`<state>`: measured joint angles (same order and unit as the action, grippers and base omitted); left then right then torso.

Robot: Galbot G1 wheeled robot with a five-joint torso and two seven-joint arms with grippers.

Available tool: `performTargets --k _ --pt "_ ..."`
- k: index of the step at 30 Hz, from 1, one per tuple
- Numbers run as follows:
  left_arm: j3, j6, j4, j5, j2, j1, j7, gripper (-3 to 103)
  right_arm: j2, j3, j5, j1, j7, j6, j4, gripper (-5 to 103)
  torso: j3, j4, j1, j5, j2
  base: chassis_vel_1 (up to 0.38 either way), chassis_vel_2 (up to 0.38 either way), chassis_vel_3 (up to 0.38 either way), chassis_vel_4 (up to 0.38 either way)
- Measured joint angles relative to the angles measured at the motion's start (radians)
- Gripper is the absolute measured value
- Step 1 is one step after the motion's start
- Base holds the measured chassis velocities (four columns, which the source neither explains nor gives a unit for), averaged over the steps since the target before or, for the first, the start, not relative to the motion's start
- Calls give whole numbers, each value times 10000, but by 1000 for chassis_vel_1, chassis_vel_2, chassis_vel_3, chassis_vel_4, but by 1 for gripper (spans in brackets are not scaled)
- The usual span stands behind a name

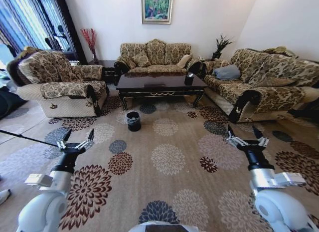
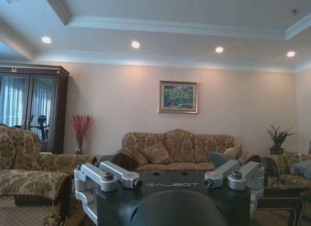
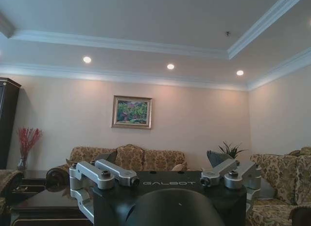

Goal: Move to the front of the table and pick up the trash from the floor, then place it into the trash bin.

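Note:
The long dark table [image 1: 159, 84] stands at the far side of the flowered carpet, in front of the back sofa. The trash bin [image 1: 133, 120], small, round and black with a bag over its rim, sits on the carpet near the table's front left corner. I cannot make out any trash on the floor from here. My left gripper [image 1: 77, 137] is held out low on the left, open and empty. My right gripper [image 1: 245, 132] is held out on the right at about the same height, also open and empty. Both are well short of the table and the bin.
An armchair [image 1: 60, 82] stands at the left, a sofa [image 1: 154, 55] behind the table, and another sofa [image 1: 259, 85] along the right. A small black container [image 1: 189, 79] sits on the table's right end. Open carpet [image 1: 167, 157] lies between me and the table.

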<state>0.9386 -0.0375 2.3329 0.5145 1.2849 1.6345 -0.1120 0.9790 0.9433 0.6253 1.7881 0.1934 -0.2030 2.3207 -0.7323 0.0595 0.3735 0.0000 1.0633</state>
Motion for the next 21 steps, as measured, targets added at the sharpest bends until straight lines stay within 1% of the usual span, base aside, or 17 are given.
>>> performTargets --k 3,6,15,17,19,21 --pt "12 28 -40 -29 -1 19 1 100 2 0 -6 11 -91 -84 -3 100 -53 -1 49 0 104 0 0 0 0" --pt "52 41 -70 -15 -3 33 0 100 12 -7 -47 56 -248 -188 -5 100 -163 0 139 0 294 0 0 0 0" --pt "-63 -79 -97 -101 41 25 0 100 -8 6 -67 125 -208 -204 -23 100 -408 -1 337 0 741 0 0 0 0" --pt "-62 -58 -121 -102 28 17 -3 100 -17 6 -66 126 -226 -204 -22 100 -441 -1 362 0 799 0 0 0 0" --pt "-49 80 -175 -96 -5 -5 -18 100 -24 -5 -66 122 -269 -216 -44 100 -510 0 418 0 925 0 0 0 0" --pt "-47 213 -250 -97 -11 -41 134 100 -25 -23 -67 101 -357 -261 -73 100 -571 0 463 0 1033 0 0 0 0"
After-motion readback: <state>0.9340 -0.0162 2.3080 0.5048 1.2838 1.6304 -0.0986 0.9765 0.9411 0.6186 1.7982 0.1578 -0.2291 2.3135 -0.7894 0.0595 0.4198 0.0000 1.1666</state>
